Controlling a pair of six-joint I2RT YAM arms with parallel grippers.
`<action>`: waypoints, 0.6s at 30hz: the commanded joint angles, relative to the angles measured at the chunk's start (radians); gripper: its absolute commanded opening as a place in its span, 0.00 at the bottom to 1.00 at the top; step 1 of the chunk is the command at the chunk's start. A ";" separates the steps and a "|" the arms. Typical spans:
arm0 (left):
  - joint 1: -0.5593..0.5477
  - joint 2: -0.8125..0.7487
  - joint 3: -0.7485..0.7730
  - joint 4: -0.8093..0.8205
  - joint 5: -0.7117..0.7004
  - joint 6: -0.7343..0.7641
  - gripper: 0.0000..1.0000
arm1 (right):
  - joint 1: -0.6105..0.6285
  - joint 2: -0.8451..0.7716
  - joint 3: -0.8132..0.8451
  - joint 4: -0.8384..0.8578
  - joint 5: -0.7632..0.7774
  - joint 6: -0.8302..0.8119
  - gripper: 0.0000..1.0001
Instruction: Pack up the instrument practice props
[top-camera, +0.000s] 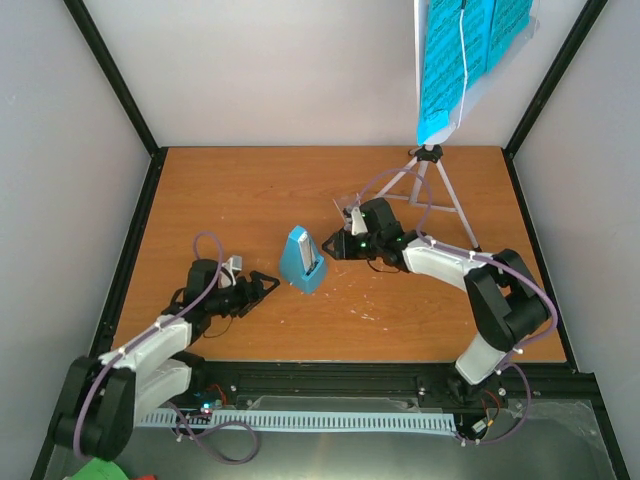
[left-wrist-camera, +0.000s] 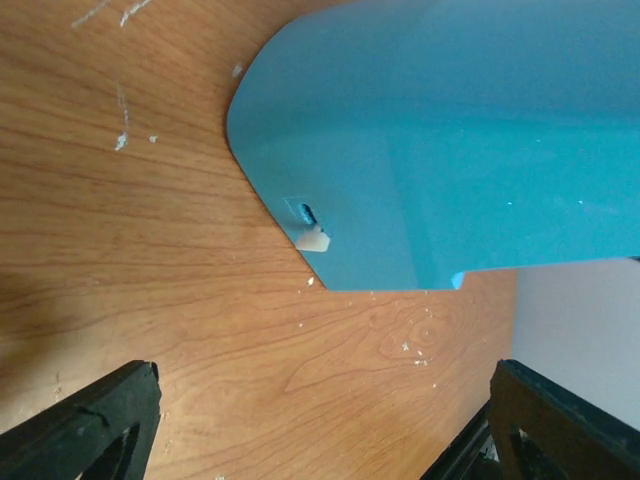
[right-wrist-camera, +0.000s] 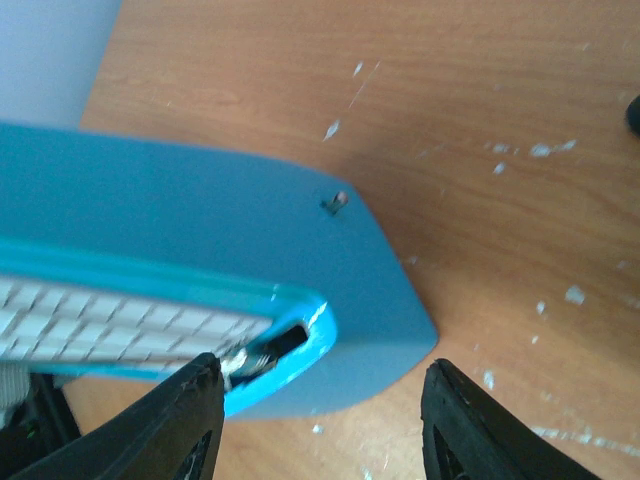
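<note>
Nothing is packed: the metronome (top-camera: 301, 262) stands unpinched between wide-spread left claw (top-camera: 268, 286) and half-spread right claw (top-camera: 334, 246), music stand (top-camera: 433, 185) and pages (top-camera: 465, 50) upright beyond.

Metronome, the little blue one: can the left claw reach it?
Probably yes. The left claw is open and faces the metronome, with only bare table between them.

A light-blue metronome (top-camera: 302, 262) stands mid-scene on the counter (top-camera: 250, 190). The left pincer (top-camera: 268, 285), fingers spread, lies just left of it, and the right pincer (top-camera: 333, 245) just right. Far right, a tripod music stand (top-camera: 432, 185) holds blue sheet-music pages (top-camera: 465, 55).
</note>
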 joint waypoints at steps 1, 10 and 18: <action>0.009 0.154 0.088 0.075 0.056 0.061 0.86 | 0.003 0.063 0.093 -0.042 0.108 -0.029 0.53; 0.009 0.370 0.187 0.162 0.060 0.110 0.68 | 0.005 0.138 0.116 0.012 0.039 0.003 0.47; 0.009 0.475 0.252 0.196 0.062 0.117 0.58 | 0.007 0.133 0.084 0.012 -0.015 -0.012 0.47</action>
